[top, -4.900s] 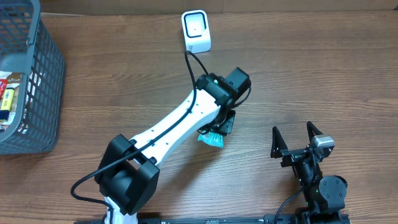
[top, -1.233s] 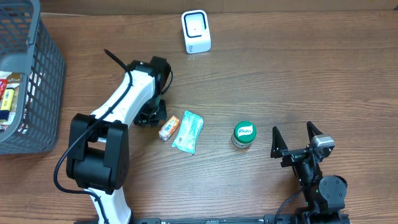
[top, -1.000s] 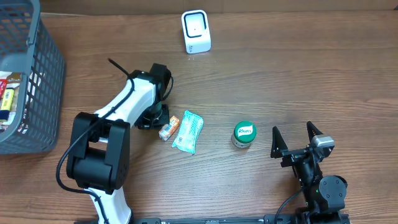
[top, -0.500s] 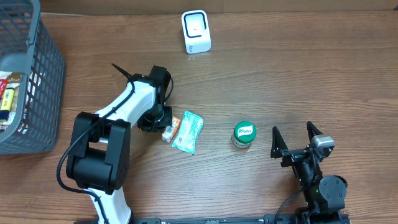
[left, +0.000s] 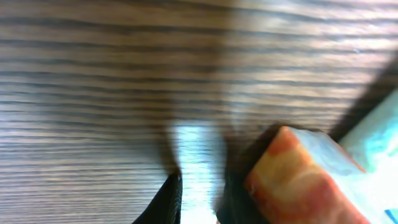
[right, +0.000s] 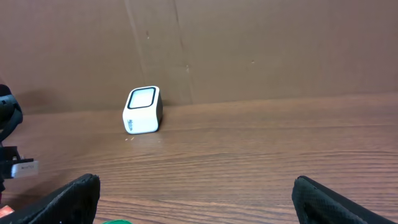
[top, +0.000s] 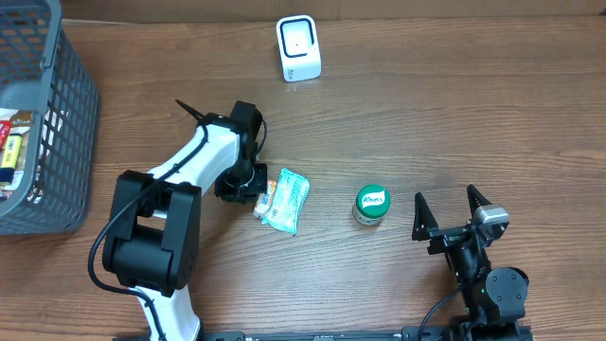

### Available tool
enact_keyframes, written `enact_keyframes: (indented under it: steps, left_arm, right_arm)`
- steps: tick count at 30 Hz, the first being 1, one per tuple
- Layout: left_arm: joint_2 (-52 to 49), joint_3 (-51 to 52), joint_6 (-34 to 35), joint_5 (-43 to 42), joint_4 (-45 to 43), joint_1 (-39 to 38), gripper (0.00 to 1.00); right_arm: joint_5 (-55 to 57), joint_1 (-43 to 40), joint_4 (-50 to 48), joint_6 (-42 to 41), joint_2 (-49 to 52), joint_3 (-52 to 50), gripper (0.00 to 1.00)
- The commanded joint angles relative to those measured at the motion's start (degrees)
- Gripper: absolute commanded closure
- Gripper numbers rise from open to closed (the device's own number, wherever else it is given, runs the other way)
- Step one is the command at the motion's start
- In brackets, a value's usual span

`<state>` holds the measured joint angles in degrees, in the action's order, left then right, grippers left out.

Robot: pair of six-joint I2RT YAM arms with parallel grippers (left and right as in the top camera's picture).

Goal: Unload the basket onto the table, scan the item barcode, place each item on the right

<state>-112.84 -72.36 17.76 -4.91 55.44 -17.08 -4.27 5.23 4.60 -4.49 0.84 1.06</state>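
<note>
A small orange-and-white pack [top: 262, 198] lies on the wooden table, touching a teal packet [top: 287, 201] on its right. My left gripper [top: 248, 185] is low at the pack's left side. In the left wrist view its fingertips [left: 171, 200] are almost together, with only bare table in the narrow gap of the left gripper [left: 199, 190]. The orange pack [left: 305, 180] lies outside them to the right, and the teal packet [left: 379, 134] beyond it. The white barcode scanner [top: 298, 47] stands at the back. My right gripper [top: 452, 206] rests wide open and empty near the front.
A green-lidded jar [top: 372, 205] stands just left of the right gripper. A grey basket [top: 66, 142] with several items sits at the far left. The scanner [right: 143, 110] faces the right wrist camera before a brown cardboard wall.
My left gripper has slid right and slightly toward the front, up against the orange pack, nudging it against the teal packet. The right arm has not moved.
</note>
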Motion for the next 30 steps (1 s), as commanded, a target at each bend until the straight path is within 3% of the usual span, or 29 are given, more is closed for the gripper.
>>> enact_keyframes:
  steps: [1, 20, 30]
  left_arm:
    - [-0.1, 0.7, -1.1, -1.6, -0.3, -1.9, 0.87]
    - [-0.1, 0.7, -0.6, -9.9, -1.3, -3.4, 0.86]
    - [-0.1, 0.7, -0.6, -10.1, -2.9, -5.8, 0.85]
  right_arm:
    - [-0.1, -0.2, -0.2, -0.2, -0.7, -0.6, 0.0]
    - [-0.1, -0.2, -0.2, -0.2, -0.7, -0.6, 0.0]
    - [-0.1, -0.2, -0.2, -0.2, -0.7, -0.6, 0.0]
